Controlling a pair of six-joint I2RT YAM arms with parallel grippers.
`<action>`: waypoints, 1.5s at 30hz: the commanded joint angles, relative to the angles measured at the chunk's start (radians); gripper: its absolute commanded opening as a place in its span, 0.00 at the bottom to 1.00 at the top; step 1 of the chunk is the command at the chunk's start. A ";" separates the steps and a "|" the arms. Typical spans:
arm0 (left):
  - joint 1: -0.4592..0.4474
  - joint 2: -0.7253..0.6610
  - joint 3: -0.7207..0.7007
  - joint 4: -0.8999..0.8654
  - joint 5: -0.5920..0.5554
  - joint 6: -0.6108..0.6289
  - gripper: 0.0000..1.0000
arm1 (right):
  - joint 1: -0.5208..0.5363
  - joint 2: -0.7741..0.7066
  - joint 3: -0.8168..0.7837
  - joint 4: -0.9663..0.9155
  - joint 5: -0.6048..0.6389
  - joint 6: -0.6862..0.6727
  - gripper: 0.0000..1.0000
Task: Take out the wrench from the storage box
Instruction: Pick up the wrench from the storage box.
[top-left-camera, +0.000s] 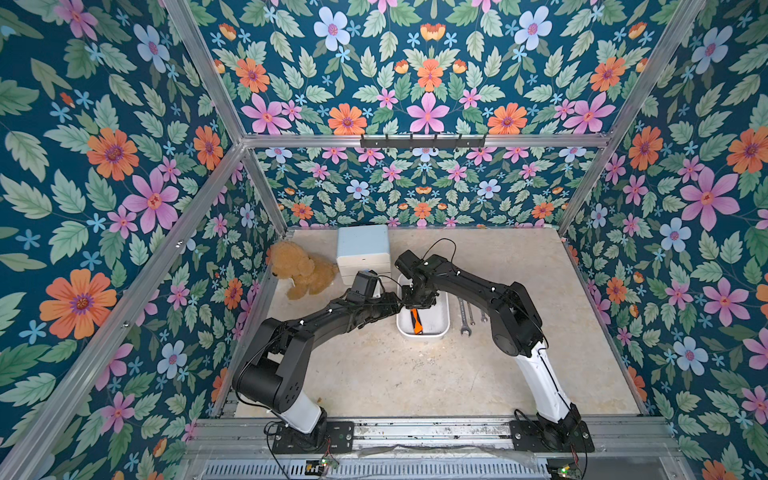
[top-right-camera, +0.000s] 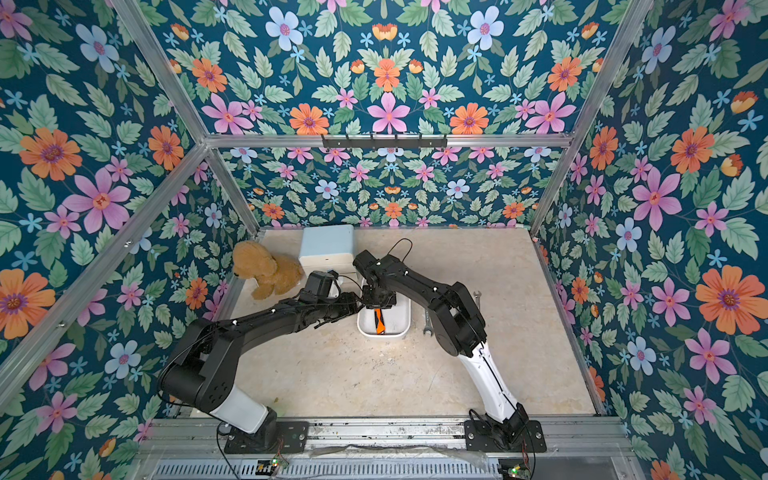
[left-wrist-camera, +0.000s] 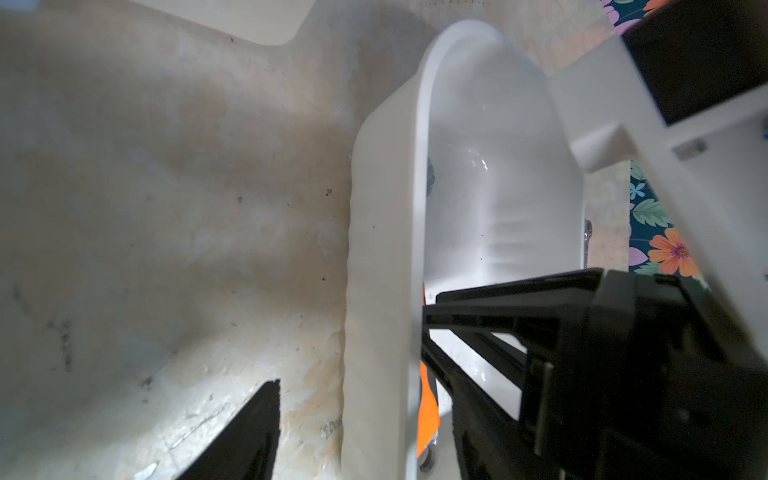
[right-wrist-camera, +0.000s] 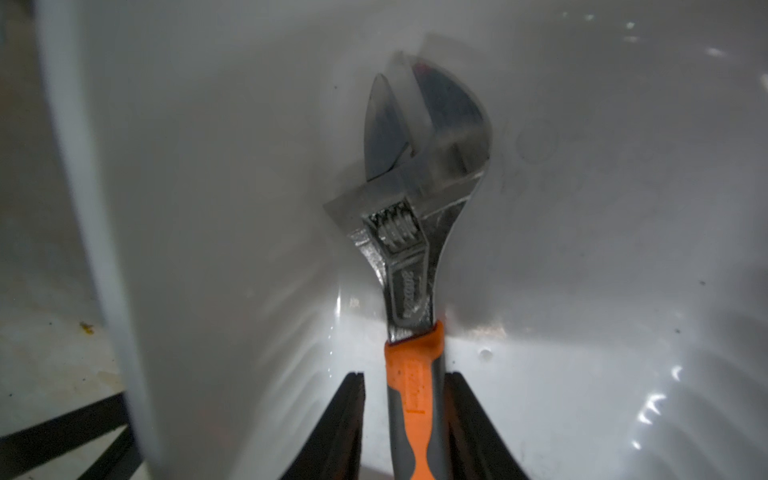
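The storage box (top-left-camera: 437, 318) (top-right-camera: 400, 320) is a white tub in the middle of the table. An adjustable wrench (top-left-camera: 417, 323) (right-wrist-camera: 411, 257) with an orange and grey handle lies inside along one wall (right-wrist-camera: 249, 166), its steel head in a corner. My right gripper (top-left-camera: 415, 302) (right-wrist-camera: 405, 376) reaches down into the box. Its fingers stand on either side of the handle, with a gap on one side, so it is open. My left gripper (top-left-camera: 395, 308) (left-wrist-camera: 365, 395) is open astride the box wall (left-wrist-camera: 382, 249), one finger (left-wrist-camera: 253, 432) outside and apart from it.
Four plain steel wrenches (top-left-camera: 465, 318) lie on the table to the right of the box. A white drawer cabinet with a pale blue top (top-left-camera: 363, 249) stands behind the box. A brown teddy bear (top-left-camera: 303, 270) sits at the back left. Flowered walls enclose the table.
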 joint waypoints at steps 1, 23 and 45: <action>0.000 -0.005 -0.005 0.003 -0.004 0.007 0.70 | 0.010 0.027 0.033 -0.055 0.046 0.016 0.37; 0.000 -0.034 -0.012 -0.012 -0.023 0.013 0.71 | 0.042 0.086 0.094 -0.121 0.138 0.075 0.13; -0.005 0.013 0.114 -0.125 -0.049 0.042 0.73 | -0.057 -0.224 0.076 -0.151 0.217 0.002 0.02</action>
